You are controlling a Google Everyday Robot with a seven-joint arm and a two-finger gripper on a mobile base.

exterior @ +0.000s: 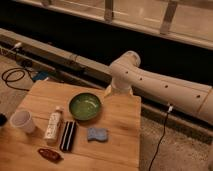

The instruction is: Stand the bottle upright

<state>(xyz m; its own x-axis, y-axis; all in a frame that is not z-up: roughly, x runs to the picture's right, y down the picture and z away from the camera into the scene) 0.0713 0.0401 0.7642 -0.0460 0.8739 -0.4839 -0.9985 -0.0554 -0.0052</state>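
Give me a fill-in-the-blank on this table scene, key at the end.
1. The bottle lies on its ____ between the cup and the black bar.
2. The sponge near the bowl is coloured ____.
3. The gripper is at the table's far edge, on the picture's ____ side of the bowl.
Missing words: side; blue; right.
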